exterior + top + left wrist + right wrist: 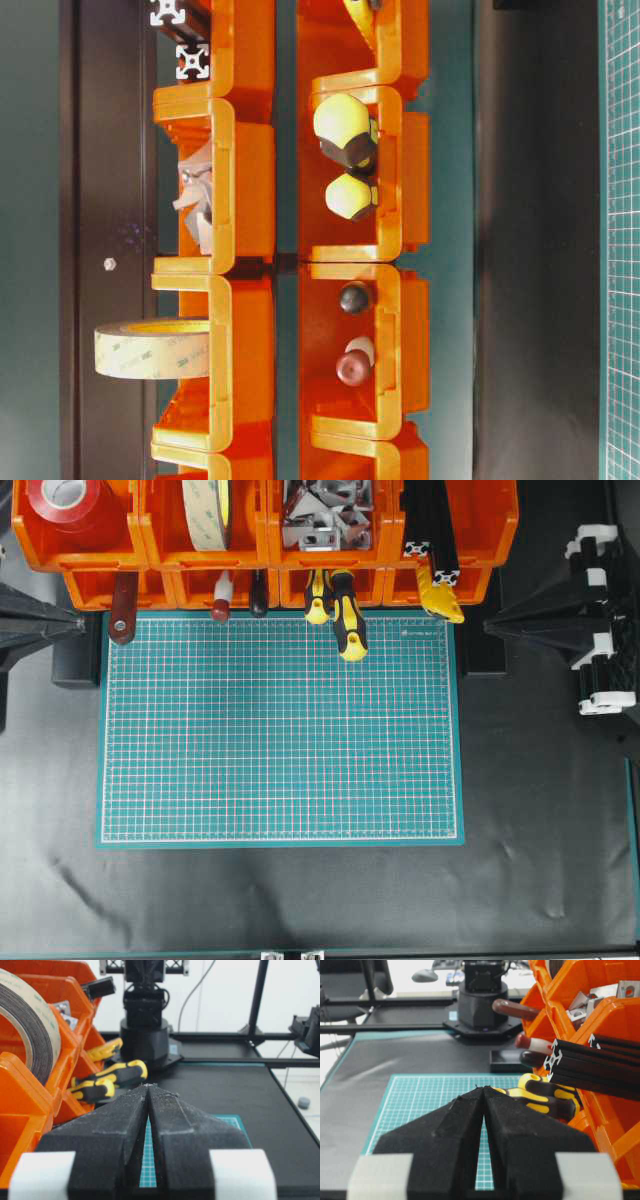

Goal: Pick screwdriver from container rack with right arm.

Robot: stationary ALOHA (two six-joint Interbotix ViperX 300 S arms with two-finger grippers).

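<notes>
Screwdriver (348,620) sits in the container rack (150,540), lower row, third bin from left; its yellow/black handle sticks out over the green cutting mat (280,730), w/ a smaller yellow-handled tool (317,598) just beside it. Right gripper (483,1088) clenched on nothing, well apart from the rack. Left gripper (148,1085) also pinched shut, empty. Tape roll (150,348) has print, too small to read.

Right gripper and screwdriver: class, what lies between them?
In the overhead view, bare black table, a corner of the green cutting mat and a yellow tool sticking out of the next bin separate the right gripper from the screwdriver.
</notes>
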